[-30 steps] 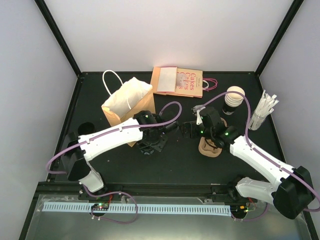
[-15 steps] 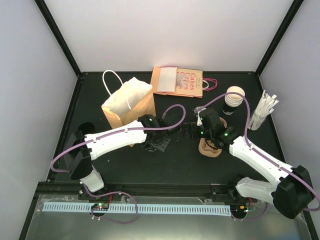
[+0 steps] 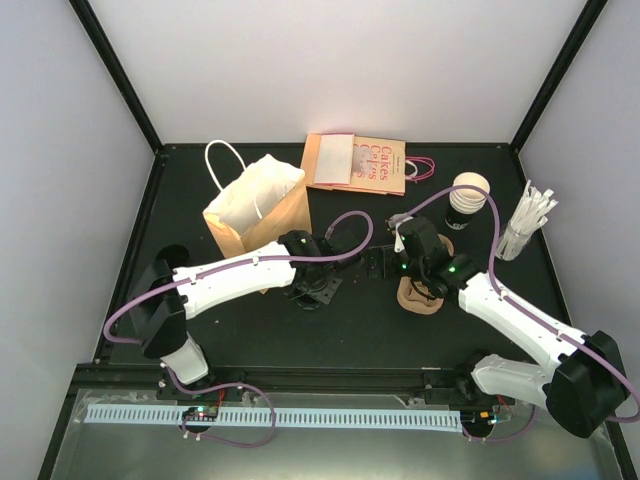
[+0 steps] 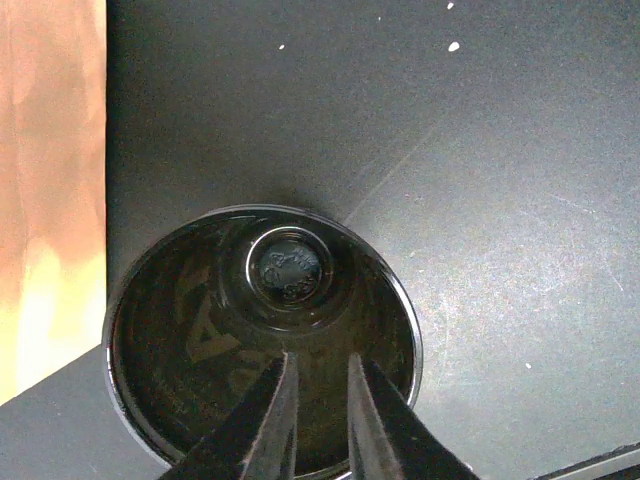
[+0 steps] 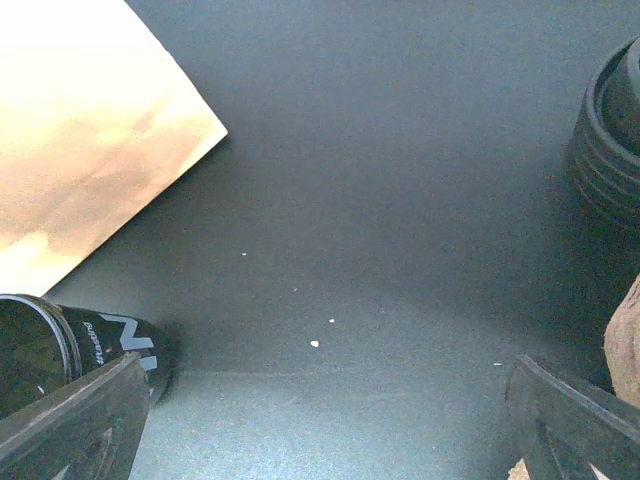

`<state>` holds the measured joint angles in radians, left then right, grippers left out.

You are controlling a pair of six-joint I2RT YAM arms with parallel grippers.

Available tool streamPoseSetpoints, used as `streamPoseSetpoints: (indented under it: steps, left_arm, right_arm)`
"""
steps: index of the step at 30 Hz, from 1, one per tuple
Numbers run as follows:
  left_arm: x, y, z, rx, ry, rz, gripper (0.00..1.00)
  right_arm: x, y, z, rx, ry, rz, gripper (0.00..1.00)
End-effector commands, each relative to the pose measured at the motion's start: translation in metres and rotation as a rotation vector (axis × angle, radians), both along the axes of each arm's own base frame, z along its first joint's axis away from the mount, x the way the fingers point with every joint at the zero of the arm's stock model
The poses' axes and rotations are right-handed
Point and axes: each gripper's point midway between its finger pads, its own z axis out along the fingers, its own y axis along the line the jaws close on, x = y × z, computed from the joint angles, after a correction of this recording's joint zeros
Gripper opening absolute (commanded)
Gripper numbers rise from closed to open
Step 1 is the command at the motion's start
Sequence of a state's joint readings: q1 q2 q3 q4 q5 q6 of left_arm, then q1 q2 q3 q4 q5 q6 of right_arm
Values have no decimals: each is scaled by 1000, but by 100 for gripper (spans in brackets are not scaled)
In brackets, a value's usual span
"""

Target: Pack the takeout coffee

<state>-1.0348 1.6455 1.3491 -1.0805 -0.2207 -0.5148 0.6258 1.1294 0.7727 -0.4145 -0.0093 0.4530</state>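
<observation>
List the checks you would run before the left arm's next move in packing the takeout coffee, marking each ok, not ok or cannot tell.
1. The black cup sits directly below the left gripper: ok.
2. Its jaws are parted wide enough to take the cup: not ok. There is only a narrow gap, far narrower than the cup.
3. The paper bag has its mouth open: ok.
4. The right gripper is open and apart from the cup: ok.
5. The cup is closed on top: cannot tell. It only looks dark and glossy from above.
</observation>
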Motion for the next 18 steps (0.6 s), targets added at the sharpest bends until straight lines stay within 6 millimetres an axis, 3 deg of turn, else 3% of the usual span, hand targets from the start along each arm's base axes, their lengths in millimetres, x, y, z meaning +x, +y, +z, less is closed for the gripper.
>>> streamPoseSetpoints:
  steps: [1,9,14,18]
  left_arm:
    - [0,-2,-1,7,-6,3,19]
    - [-2,-2,0,-7,6,-3,25]
    - [-7,-10,15,-95,0,-37,61]
    - [-7,-14,30,-157,-31,-57,72]
  right_arm:
    - [1,-6,2,-4,-9,-22,100]
    - [0,-5,4,-1,-11,-15,100]
    - [1,-6,8,-8,-18,-15,100]
    - [4,-10,22,-18,-61,-30,100]
